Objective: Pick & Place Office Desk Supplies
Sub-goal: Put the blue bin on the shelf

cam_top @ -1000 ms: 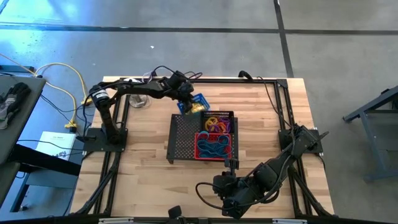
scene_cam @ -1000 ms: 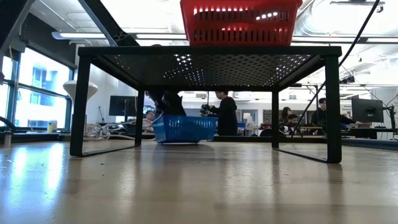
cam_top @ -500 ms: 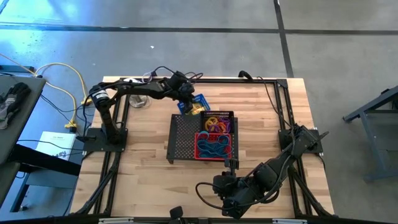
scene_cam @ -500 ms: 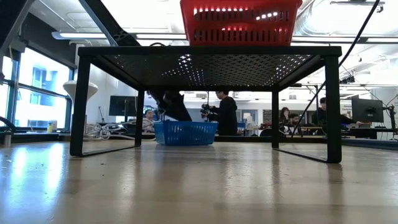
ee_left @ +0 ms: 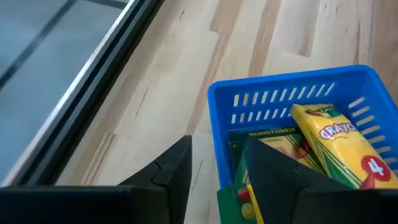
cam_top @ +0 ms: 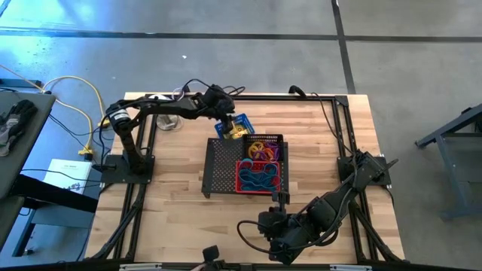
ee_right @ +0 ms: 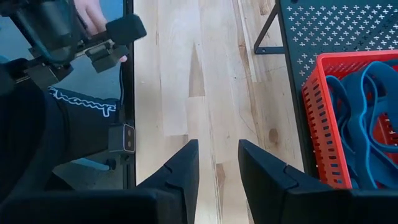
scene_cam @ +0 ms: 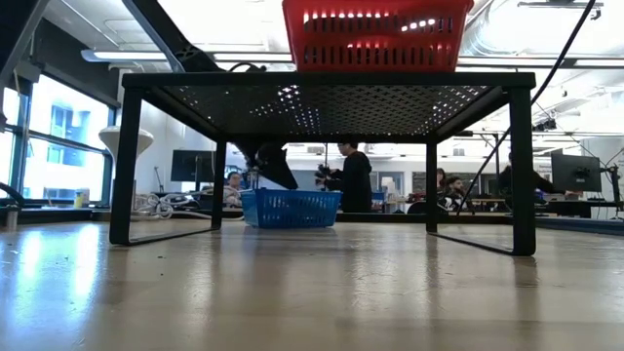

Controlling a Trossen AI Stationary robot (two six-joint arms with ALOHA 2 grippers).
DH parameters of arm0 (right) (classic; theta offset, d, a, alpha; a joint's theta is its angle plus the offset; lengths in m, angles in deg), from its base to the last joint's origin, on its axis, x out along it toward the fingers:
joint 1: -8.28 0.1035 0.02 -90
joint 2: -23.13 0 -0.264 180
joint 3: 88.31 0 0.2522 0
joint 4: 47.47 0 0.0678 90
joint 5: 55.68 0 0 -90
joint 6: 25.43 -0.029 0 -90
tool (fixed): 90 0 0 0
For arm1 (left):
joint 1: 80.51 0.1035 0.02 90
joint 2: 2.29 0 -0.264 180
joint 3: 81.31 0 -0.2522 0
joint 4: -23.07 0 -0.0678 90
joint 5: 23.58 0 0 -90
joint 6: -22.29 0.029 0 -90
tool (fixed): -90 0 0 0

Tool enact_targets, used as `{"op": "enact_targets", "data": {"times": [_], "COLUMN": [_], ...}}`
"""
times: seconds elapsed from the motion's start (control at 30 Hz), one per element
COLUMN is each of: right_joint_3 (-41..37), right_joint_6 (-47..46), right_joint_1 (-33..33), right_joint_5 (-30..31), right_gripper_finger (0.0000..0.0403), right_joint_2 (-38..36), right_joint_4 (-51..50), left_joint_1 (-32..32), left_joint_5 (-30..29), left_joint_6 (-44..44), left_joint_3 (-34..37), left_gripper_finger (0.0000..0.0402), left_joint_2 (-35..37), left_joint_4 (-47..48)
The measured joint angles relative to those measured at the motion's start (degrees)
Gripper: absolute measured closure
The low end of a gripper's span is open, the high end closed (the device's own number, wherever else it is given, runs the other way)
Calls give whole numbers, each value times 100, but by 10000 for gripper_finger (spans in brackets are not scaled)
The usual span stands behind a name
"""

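A blue basket (cam_top: 238, 126) with yellow crayon boxes (ee_left: 339, 140) stands flat on the table behind the black mesh tray (cam_top: 222, 162). My left gripper (ee_left: 217, 171) is open above the basket's wall (ee_left: 219, 143), one finger outside it and one inside, with bare wood showing between the outer finger and the wall. On the tray stand a red basket (cam_top: 260, 178) of blue rubber bands (ee_right: 367, 118) and a dark basket of purple and orange rings (cam_top: 262, 148). My right gripper (ee_right: 217, 165) is open and empty over the table in front of the tray.
The tray stands on legs (scene_cam: 124, 166), with open room under it. A white round-topped object (scene_cam: 125, 141) stands at the far left. A person's hand (ee_right: 93, 18) holds a dark device beyond the table's near edge. People sit in the room behind.
The blue basket, which was tilted with one side off the table, has come down and now stands flat on the table behind the tray. My left gripper has stayed over it and risen slightly.
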Motion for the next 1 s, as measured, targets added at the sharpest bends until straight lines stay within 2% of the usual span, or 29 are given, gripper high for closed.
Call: {"op": "enact_targets", "data": {"times": [0.1,0.67,0.8,1.0], "right_joint_3": [2,2,2,2], "right_joint_6": [0,0,-2,-2], "right_joint_1": [0,0,0,0], "right_joint_5": [87,99,99,99], "right_gripper_finger": [302,302,302,302], "right_joint_2": [0,0,0,0], "right_joint_4": [-2,15,17,24], "left_joint_1": [76,86,86,86], "left_joint_5": [217,541,561,536], "left_joint_6": [-259,-433,-472,-490], "left_joint_3": [0,-2,-2,-7], "left_gripper_finger": [260,266,295,375], "left_joint_2": [-36,-342,-355,-372], "left_joint_4": [-7,152,183,213]}}
